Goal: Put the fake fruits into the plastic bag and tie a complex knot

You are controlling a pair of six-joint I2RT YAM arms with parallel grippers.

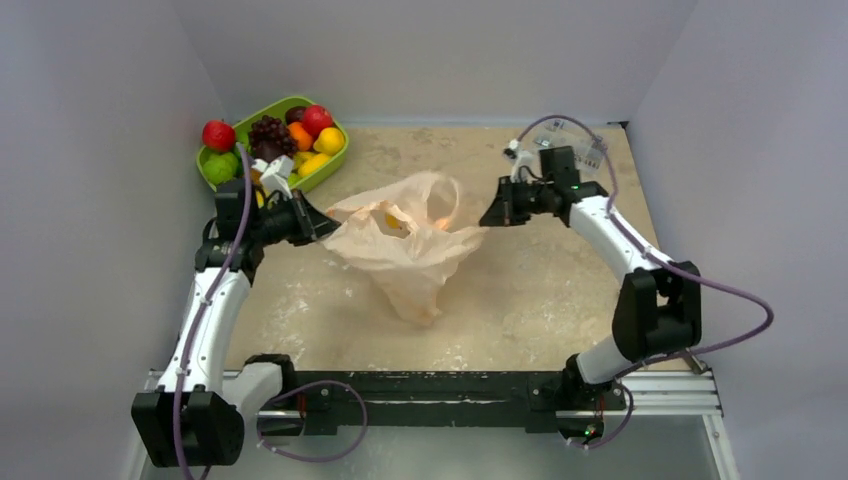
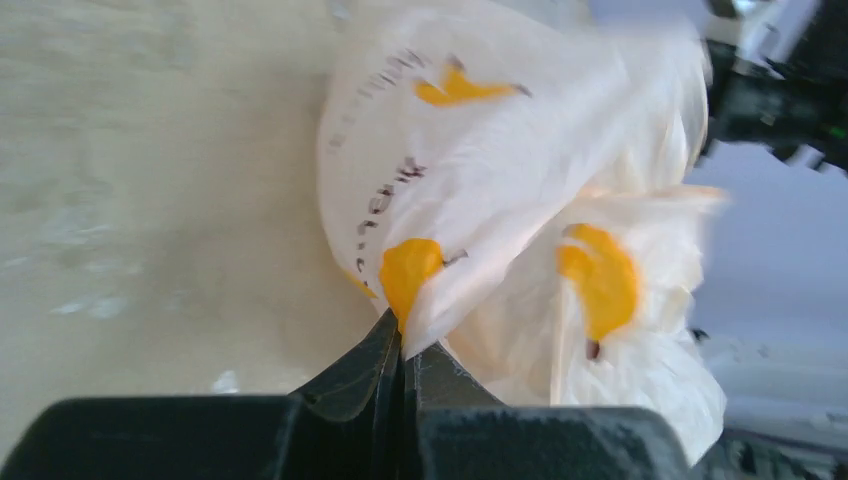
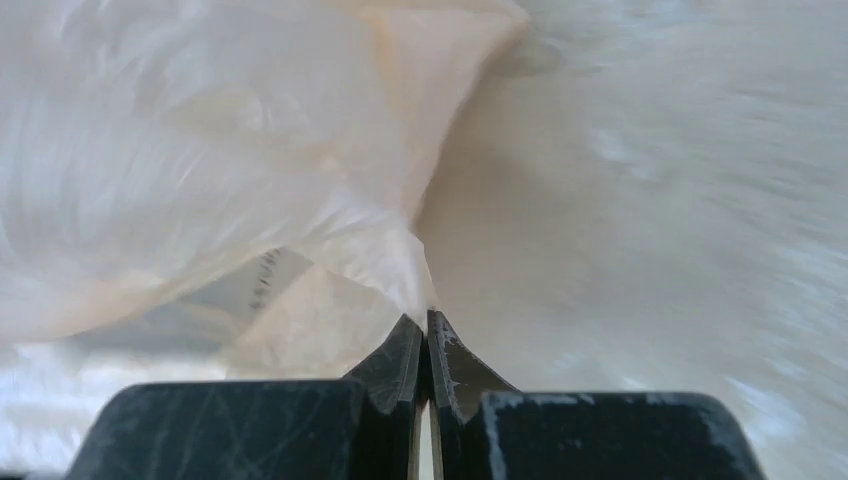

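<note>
Between left gripper [image 1: 325, 228] and right gripper [image 1: 487, 218]: holding bag [image 1: 405, 255] spread.
Clamped shut on bag's rim at both tips; sagging below and between them.

Plain grey walls [image 1: 420, 50], mottled beige tabletop [image 1: 540, 300]

Your beige mottled table [image 1: 560, 290] carries a lime-green oval plastic tray [image 1: 336, 158] in its far left corner and small clear packets [image 1: 585, 145] in its far right. Near the middle, the lower end of the crinkly peach plastic bag [image 1: 415, 270] rests on it.
</note>
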